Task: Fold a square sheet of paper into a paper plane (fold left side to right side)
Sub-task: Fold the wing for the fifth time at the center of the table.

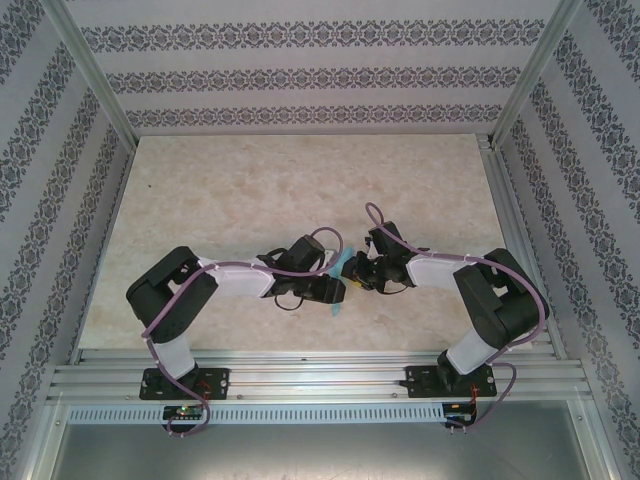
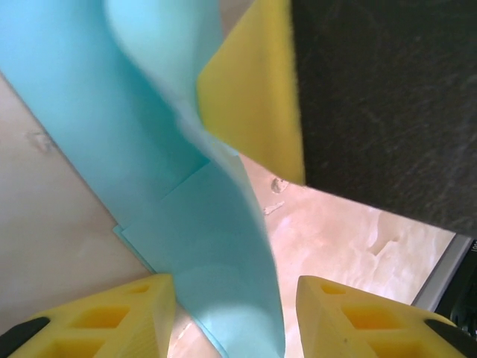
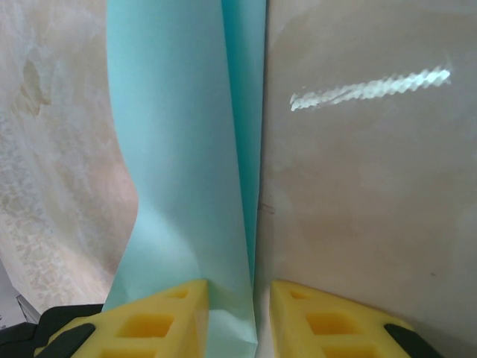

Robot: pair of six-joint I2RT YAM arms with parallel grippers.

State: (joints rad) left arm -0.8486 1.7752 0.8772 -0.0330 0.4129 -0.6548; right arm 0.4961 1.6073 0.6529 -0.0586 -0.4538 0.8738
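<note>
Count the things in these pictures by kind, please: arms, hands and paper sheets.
Arms: 2 (left arm, right arm)
Hands: 2 (left hand, right hand)
Paper: 1
Total: 5

The light turquoise sheet of paper [image 1: 338, 275] is folded into overlapping layers with a straight crease. One flap curls upward, and the rest lies on the bench [image 1: 250, 180] near its front middle.
</note>
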